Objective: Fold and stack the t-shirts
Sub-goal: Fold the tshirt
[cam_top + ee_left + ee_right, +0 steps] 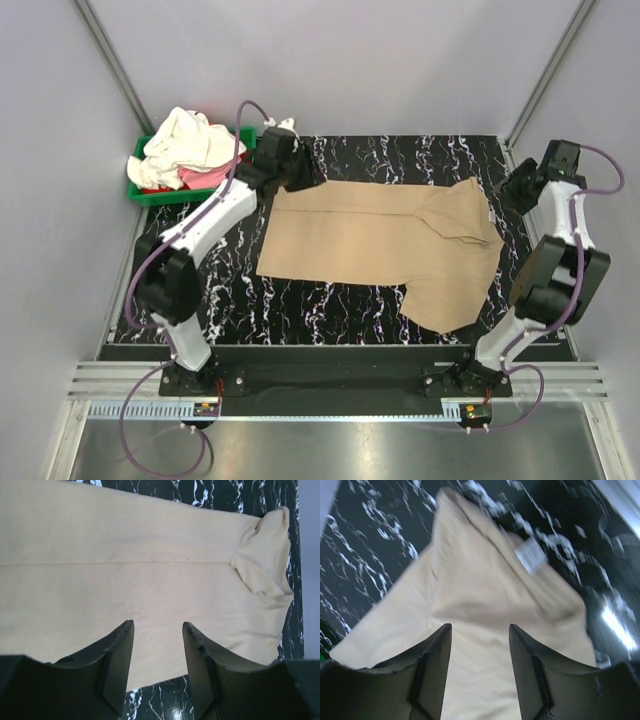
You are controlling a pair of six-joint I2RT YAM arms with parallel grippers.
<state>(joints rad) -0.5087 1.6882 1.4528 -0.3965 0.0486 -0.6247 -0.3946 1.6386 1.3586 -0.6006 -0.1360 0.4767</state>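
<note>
Evidently the tan t-shirt (380, 245) lay flat along the black marbled table (330, 300), seemingly already doubled lengthwise, probably so that its two ends could be picked up for the next fold. The left gripper (157, 625) hung over its hem end at the far left corner and the right gripper (480, 627) over the collar end with its white label (532, 559), both with jaws apart and pinching nothing. The cream-white t-shirt (190, 140) and pink-red t-shirt (205, 177) sat heaped in the green bin (150, 190), just beyond the left gripper.

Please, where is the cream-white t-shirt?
Top view, far left: the cream-white t-shirt lies heaped in the green bin, over the pink-red shirt.
</note>
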